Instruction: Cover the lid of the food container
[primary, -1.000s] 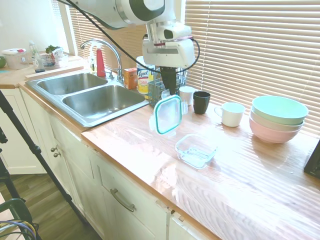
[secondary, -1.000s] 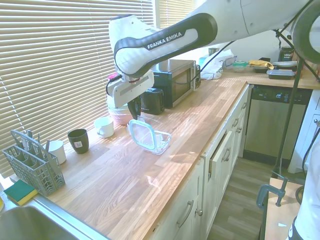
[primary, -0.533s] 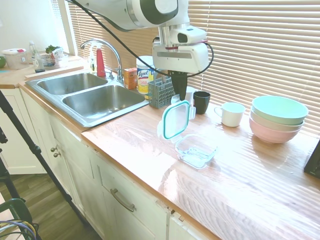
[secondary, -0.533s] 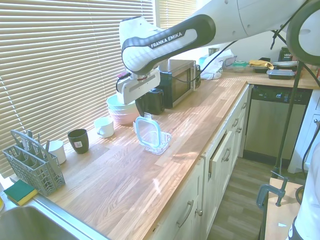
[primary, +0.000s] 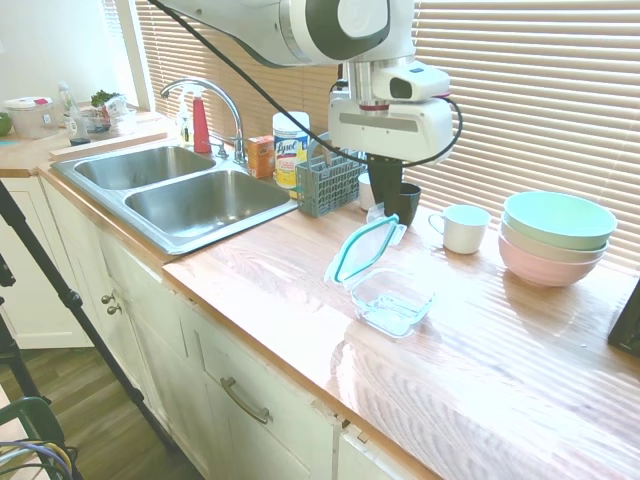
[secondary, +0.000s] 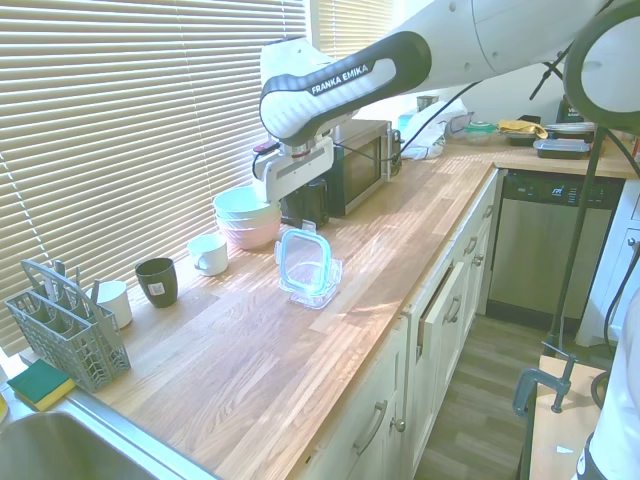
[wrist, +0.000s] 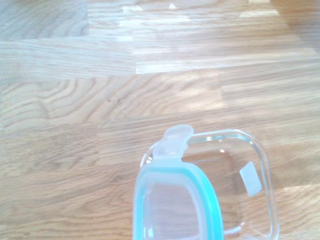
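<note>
The gripper is clamped on one edge of the lid, holding it tilted in the air with its low end hanging just over the food container. The container sits on the wooden counter near the front edge, roughly midway between the sink and the stacked bowls at the back by the blinds. From the wrist view, the lid overlaps part of the glass dish but is not square with it, and one clear tab sticks out past the rim.

So the step in hand looks like the final approach: the lid is carried above the dish, not yet laid down. The next move, I'd judge, calls for levelling the lid, lining its rounded corners up with the rim, then lowering it flat before letting go. If it goes down tilted, it may well slide off the glass.

As for writing, "FRANKA EMIKA" shows on the arm, and the canister behind the grey cutlery basket reads "Lysol". The dark cup has a small white label I can't read, and the white mug shows no print I can make out.
</note>
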